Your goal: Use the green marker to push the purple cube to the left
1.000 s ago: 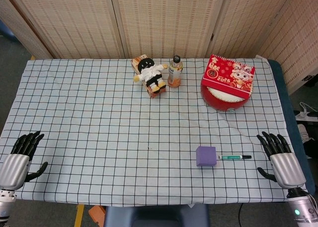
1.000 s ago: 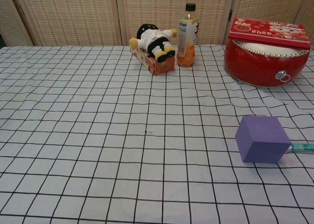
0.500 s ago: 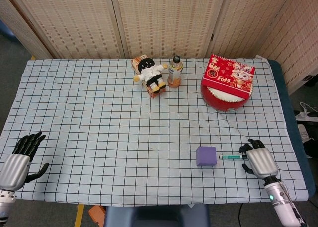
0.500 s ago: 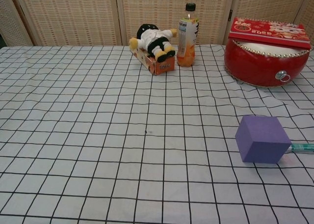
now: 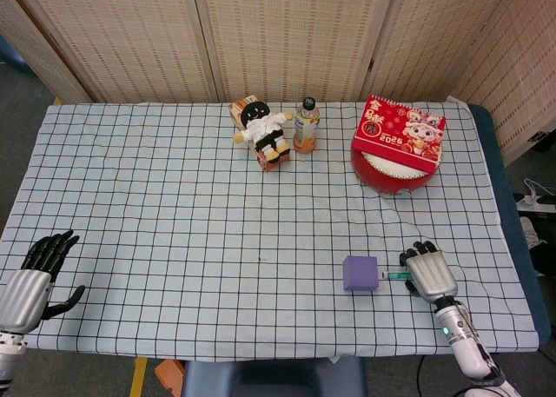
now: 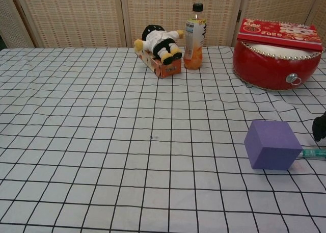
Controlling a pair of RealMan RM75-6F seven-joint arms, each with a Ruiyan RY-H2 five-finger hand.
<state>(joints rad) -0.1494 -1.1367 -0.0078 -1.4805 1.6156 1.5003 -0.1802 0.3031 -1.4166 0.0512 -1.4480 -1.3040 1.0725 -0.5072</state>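
Note:
The purple cube [image 5: 360,274] [image 6: 271,144] sits on the checked cloth at the near right. Right of it lies the green marker [image 5: 393,276] [image 6: 313,153], flat on the cloth with its near end touching the cube. My right hand [image 5: 428,273] hovers palm down over the marker's far end and hides it. A dark fingertip [image 6: 320,127] shows at the chest view's right edge, above the marker and apart from it. This hand holds nothing. My left hand [image 5: 35,280] hovers open at the near left edge, fingers spread.
At the back stand a plush toy on a small box [image 5: 261,129] [image 6: 159,49], an orange drink bottle [image 5: 306,125] [image 6: 194,36], and a red drum [image 5: 391,173] [image 6: 272,65] with a red calendar box [image 5: 399,132] on top. The checked cloth [image 5: 174,206] covers the table.
My right hand has moved left from the table's right edge, first to beside the marker, now over its right end. Cube, marker and left hand have not moved.

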